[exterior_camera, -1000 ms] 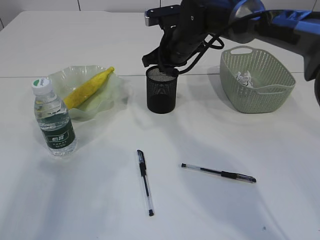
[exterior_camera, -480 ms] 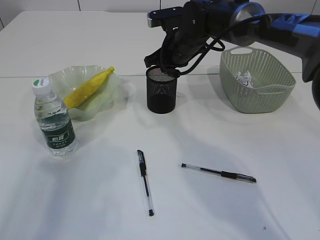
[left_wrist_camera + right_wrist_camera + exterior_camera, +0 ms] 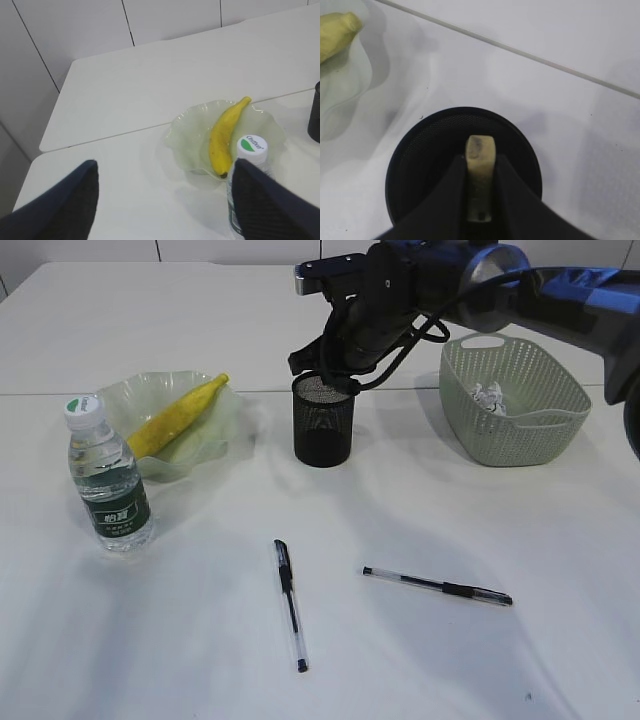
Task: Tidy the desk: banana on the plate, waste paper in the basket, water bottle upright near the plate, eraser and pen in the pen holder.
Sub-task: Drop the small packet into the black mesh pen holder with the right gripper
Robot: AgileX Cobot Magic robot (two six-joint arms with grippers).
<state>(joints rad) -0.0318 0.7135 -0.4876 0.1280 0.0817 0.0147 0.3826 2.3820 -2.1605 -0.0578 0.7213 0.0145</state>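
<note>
Two pens (image 3: 290, 605) lie near the front of the white desk (image 3: 180, 640), with the water bottle (image 3: 108, 478) standing by the plate (image 3: 215, 435) that holds the banana (image 3: 175, 418). Farther back, the right gripper (image 3: 479, 186) pinches the eraser (image 3: 479, 175) over the black pen holder (image 3: 322, 422), beside the basket (image 3: 512, 400). The left gripper (image 3: 162, 197) is spread wide and holds nothing.

A white panelled wall (image 3: 80, 35) is seen at the far side of the scene. It is divided by thin dark vertical joints (image 3: 128, 22). In the exterior view only a narrow strip of it is shown, at the far edge.
</note>
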